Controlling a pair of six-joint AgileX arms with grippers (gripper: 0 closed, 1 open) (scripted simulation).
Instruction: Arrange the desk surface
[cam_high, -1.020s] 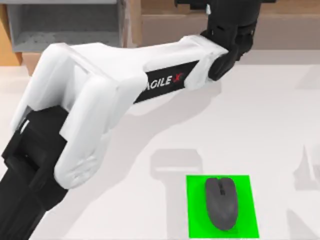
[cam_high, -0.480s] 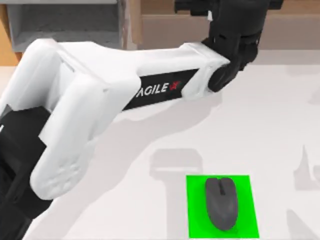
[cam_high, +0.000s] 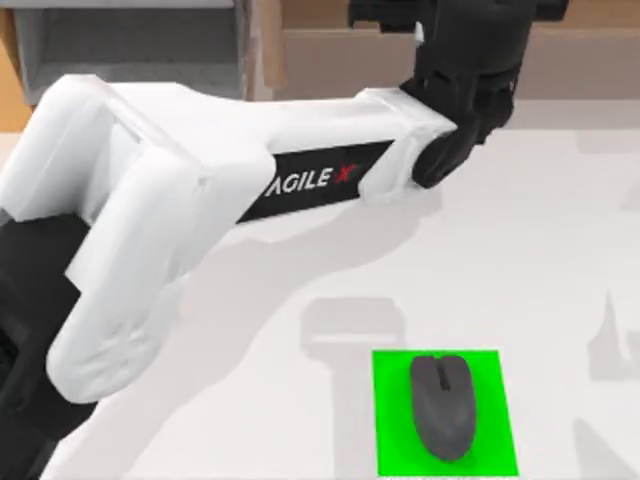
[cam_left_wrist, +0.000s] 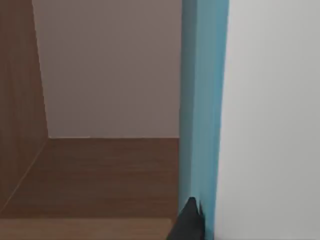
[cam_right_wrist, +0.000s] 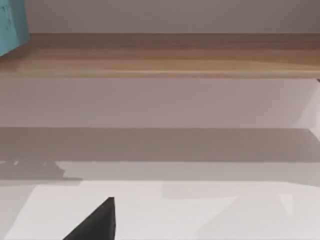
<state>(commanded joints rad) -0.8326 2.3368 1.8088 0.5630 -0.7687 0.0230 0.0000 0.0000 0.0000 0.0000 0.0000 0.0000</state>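
the left arm (cam_high: 200, 200) reaches from the left across the desk surface (cam_high: 560, 250) to the wooden shelf unit (cam_high: 330, 50) at its far edge, its left gripper (cam_high: 470, 60) inside the shelf beside a blue book (cam_left_wrist: 202, 110), likely shelving it; cannot tell its grip. nearer than the shelf, a mouse (cam_high: 443, 405) sits on a green pad (cam_high: 390, 420)

From above I see a brown wooden shelf unit (cam_high: 330, 45) along the far edge, with a grey open compartment (cam_high: 130, 50) at its left end. My left wrist camera looks into a wooden compartment of the unit: brown floor (cam_left_wrist: 100, 170), pale back wall (cam_left_wrist: 110, 70), and a teal upright panel (cam_left_wrist: 202, 100) beside it. My right wrist camera shows a wooden ledge (cam_right_wrist: 160, 55) with a pale wall above it.
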